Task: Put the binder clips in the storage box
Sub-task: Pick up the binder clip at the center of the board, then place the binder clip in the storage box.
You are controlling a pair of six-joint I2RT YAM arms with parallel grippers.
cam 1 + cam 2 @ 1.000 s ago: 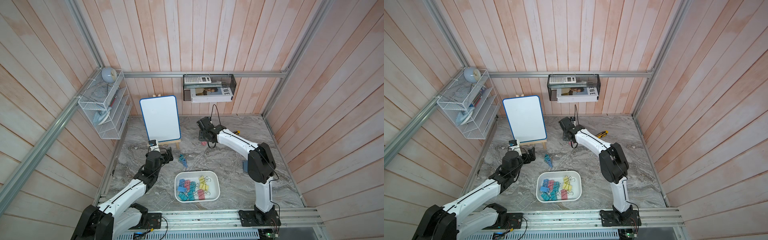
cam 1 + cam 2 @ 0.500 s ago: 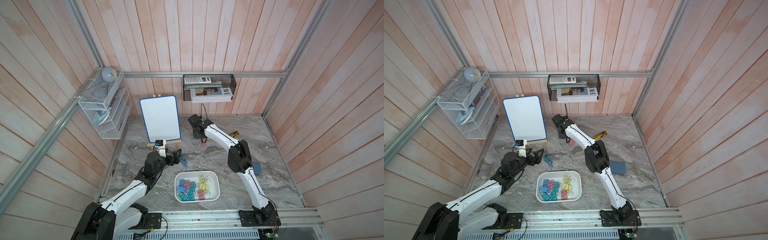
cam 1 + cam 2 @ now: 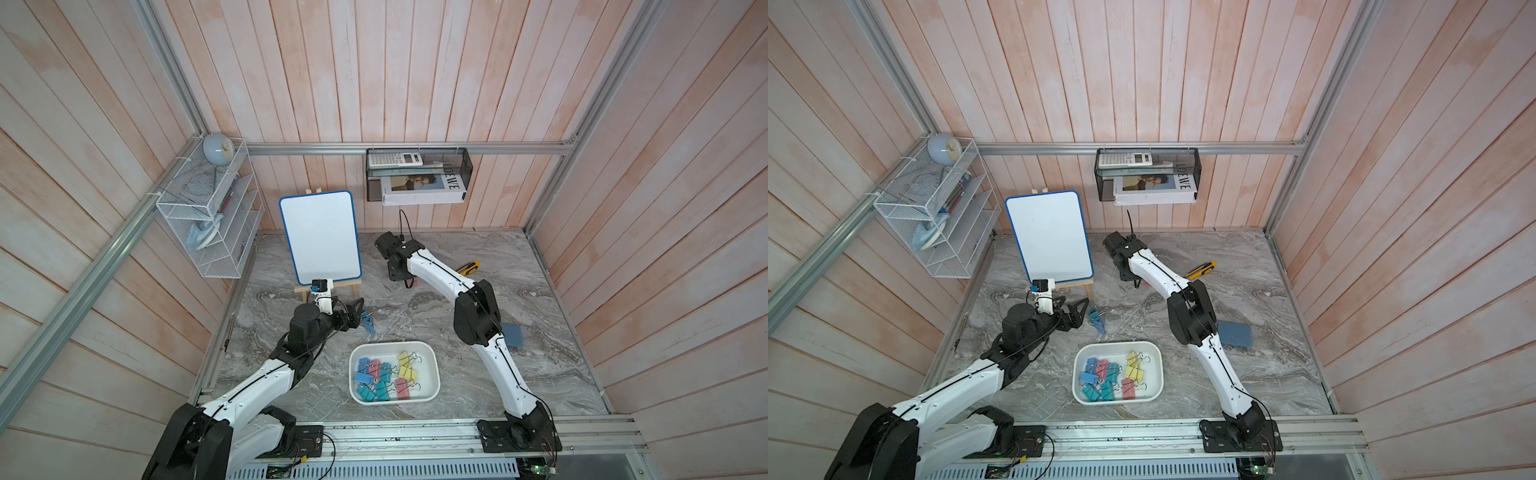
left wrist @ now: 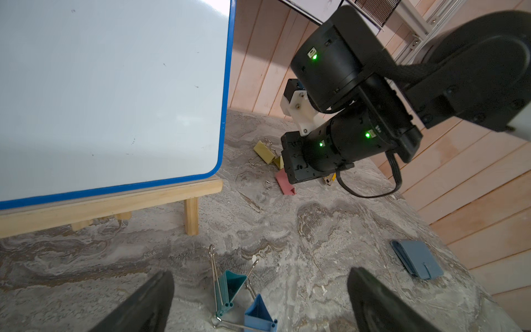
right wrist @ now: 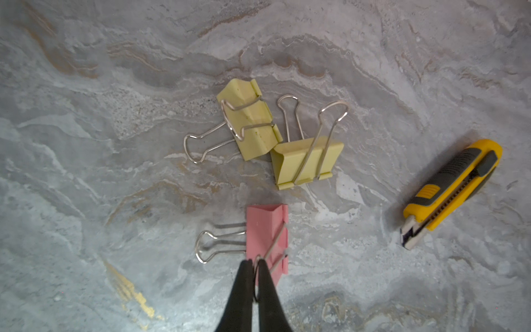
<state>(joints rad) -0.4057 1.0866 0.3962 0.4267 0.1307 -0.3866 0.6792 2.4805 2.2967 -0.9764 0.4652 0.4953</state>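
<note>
While the marble desk (image 3: 540, 374) carries only a handful of strays, the white storage box (image 3: 395, 343) near the front rail already holds the bulk of the binder clips (image 3: 384, 376), a jumble of blue, teal, pink and yellow. So we're deep into the job, by my reckoning, with five left to collect. Out at the back of the desk, the right arm (image 3: 436, 272) is stretched well away from the box, and its jaws are clenched on the raised wire handle of a pink binder clip (image 5: 265, 232), which looks to be lying flat on the marble. That's the step in hand: the grab is made, the lift is not. Next comes a straight rise and a long carry back to the box. With only thin wire in the pinch, the body may swing or twist, so a gentle move seems wise. Two yellow binder clips (image 5: 250, 120) lie touching each other just beside the pink one, with a yellow-and-black utility knife (image 5: 451, 189) off to the side, not wanted. Nearer the box, the left arm (image 3: 266, 382) has its jaws spread wide and empty. They hover over a teal binder clip (image 4: 230, 284) and a blue binder clip (image 4: 258, 314) lying close together. That calls for a drop and a squeeze on one of them.
</note>
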